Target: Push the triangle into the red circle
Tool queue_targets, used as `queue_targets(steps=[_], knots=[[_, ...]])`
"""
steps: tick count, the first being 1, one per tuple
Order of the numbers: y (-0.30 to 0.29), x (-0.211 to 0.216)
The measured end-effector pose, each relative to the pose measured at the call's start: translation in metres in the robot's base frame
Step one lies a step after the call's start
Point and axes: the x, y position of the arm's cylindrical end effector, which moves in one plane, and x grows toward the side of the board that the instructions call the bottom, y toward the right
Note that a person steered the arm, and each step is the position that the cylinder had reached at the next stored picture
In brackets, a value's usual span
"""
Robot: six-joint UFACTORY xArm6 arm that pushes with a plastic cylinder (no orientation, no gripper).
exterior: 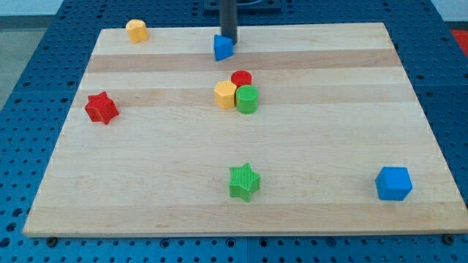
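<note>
Rod upper part cut off at view's top; my tip (pixel 229 40) touching top side of blue triangle block (pixel 223 48), end partly hidden behind it. No fingers here, nothing grasped. Triangle sits above red round block (pixel 242 78), apart, near wooden board (pixel 329 109) top edge.

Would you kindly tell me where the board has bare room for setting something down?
Bare: between green star and blue cube; the right side above that cube. Crowded: red circle, yellow block, green cylinder; my tip at the blue triangle.
</note>
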Motion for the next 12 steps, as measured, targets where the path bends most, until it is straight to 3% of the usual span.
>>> queue_targets(steps=[2,5,9,11,12], knots=[[-0.036,0.043],[-0.064,0.041],[0.014,0.065],[-0.042,0.033],[-0.08,0.053]])
